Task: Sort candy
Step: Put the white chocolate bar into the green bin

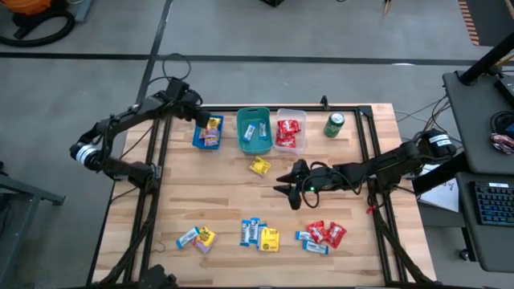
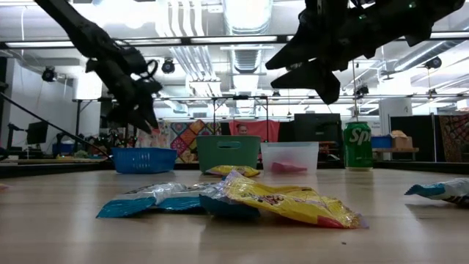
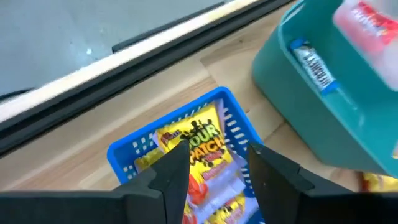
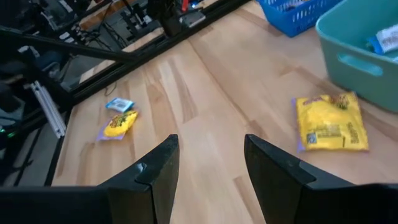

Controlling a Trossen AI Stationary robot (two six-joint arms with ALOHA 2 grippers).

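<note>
Three bins stand in a row at the far side: a blue basket (image 1: 207,136) with yellow candy packets (image 3: 202,146) lying in it, a teal bin (image 1: 254,131) with blue-white packets, and a clear bin (image 1: 291,133) with red ones. My left gripper (image 3: 217,171) hangs open just above the blue basket, with nothing between its fingers. At mid-table my right gripper (image 1: 283,183) hovers open and holds nothing. One yellow packet (image 1: 259,166) lies flat on the wood in front of the teal bin, a little beyond the right gripper. Several more packets (image 1: 259,234) lie in clusters near the front edge.
A green soda can (image 1: 335,124) stands upright to the right of the clear bin. Loose packets lie at the front left (image 1: 197,238) and front right (image 1: 321,235). Bare wood stretches between the bins and these clusters. Black frame rails (image 1: 152,160) run along the table's sides.
</note>
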